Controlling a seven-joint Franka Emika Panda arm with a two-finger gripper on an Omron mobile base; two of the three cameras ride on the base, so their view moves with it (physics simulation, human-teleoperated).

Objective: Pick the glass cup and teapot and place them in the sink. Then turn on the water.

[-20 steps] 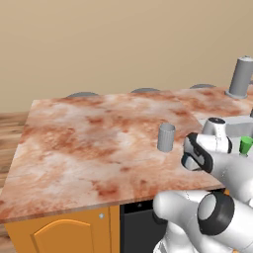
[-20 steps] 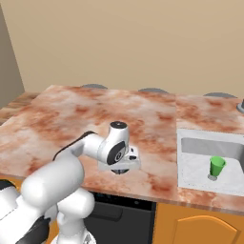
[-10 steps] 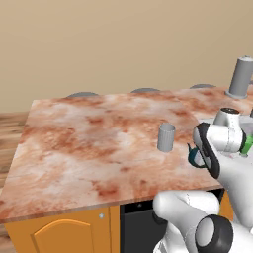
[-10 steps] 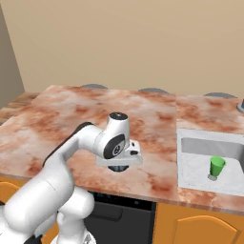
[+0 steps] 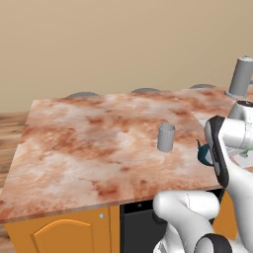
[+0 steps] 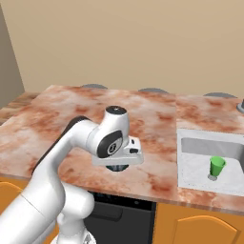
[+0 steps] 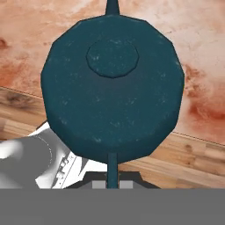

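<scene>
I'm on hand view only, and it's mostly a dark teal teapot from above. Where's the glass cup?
Observer: The glass cup stands upright on the counter, left of the teapot in the left base view.
Operator: Sink free?
Observer: No, a green cup stands in the sink.
Operator: Tap?
Observer: The tap stands at the far right of the left base view, beyond the arm.

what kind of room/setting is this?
Looks like a rendered kitchen. A marbled reddish counter sits over orange cabinets, with a grey sink set into it holding a green cup. A glass cup and a dark teal teapot fit that too.
</scene>
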